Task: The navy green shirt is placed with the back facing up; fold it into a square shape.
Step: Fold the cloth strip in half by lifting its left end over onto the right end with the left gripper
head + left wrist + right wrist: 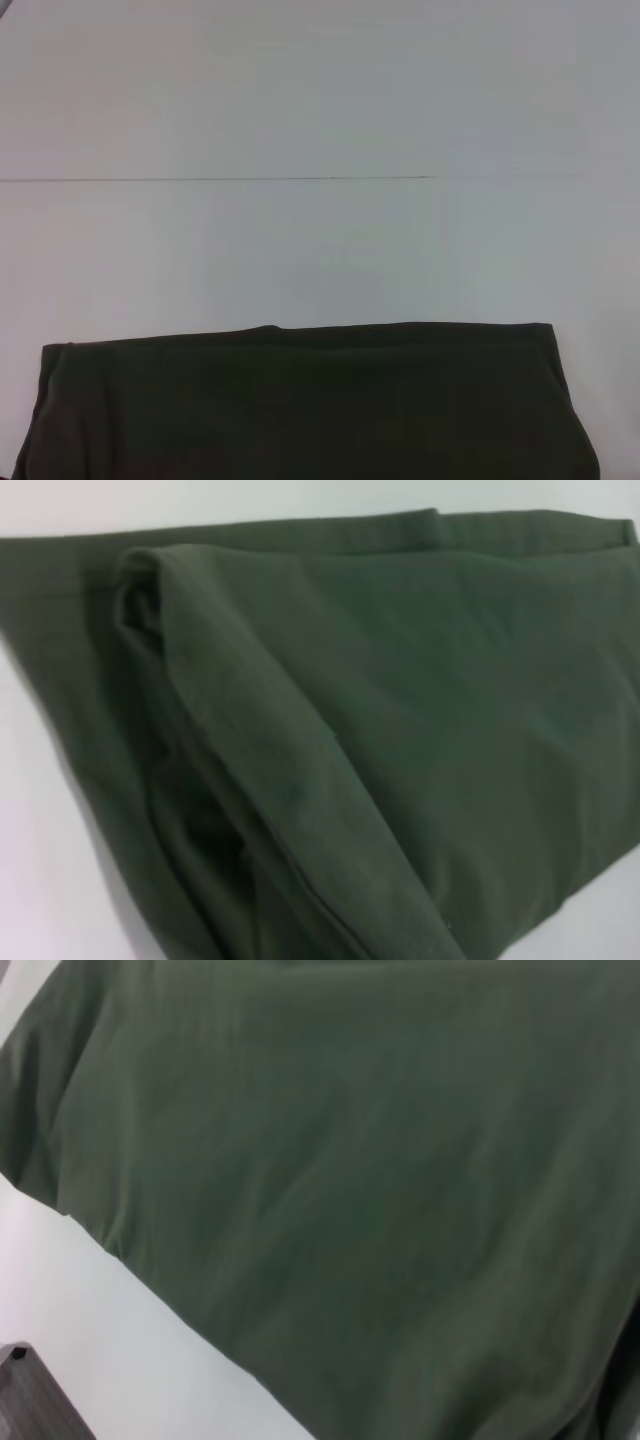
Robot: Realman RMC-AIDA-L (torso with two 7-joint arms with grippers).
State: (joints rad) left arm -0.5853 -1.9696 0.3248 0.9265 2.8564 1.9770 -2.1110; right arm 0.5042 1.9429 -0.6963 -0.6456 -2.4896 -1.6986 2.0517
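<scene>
Head view showed the dark green shirt (300, 405) lying flat on the white table (320, 100), filling the near part of the frame, its far edge a nearly straight line running across the table. We saw its near part cut off by the frame's lower border. A thin dark seam line (215, 180) crossed the tabletop well beyond the shirt. No arm or gripper appeared in this view.

Left wrist view looked down at the shirt (400, 710) from close by — the fabric was folded over itself, with a layered, rolled edge running diagonally and a hemmed band along the far side. White table (40, 860) showed beside it. We could not see the left gripper's fingers, so we cannot tell their state.

Right wrist view was almost filled by smooth shirt fabric (350, 1190), one edge slanting across white table (150, 1360) — a dark grey corner (35, 1395) sat at the frame's edge, what it was we could not tell. Right gripper's fingers were not visible either; state cannot be told.
</scene>
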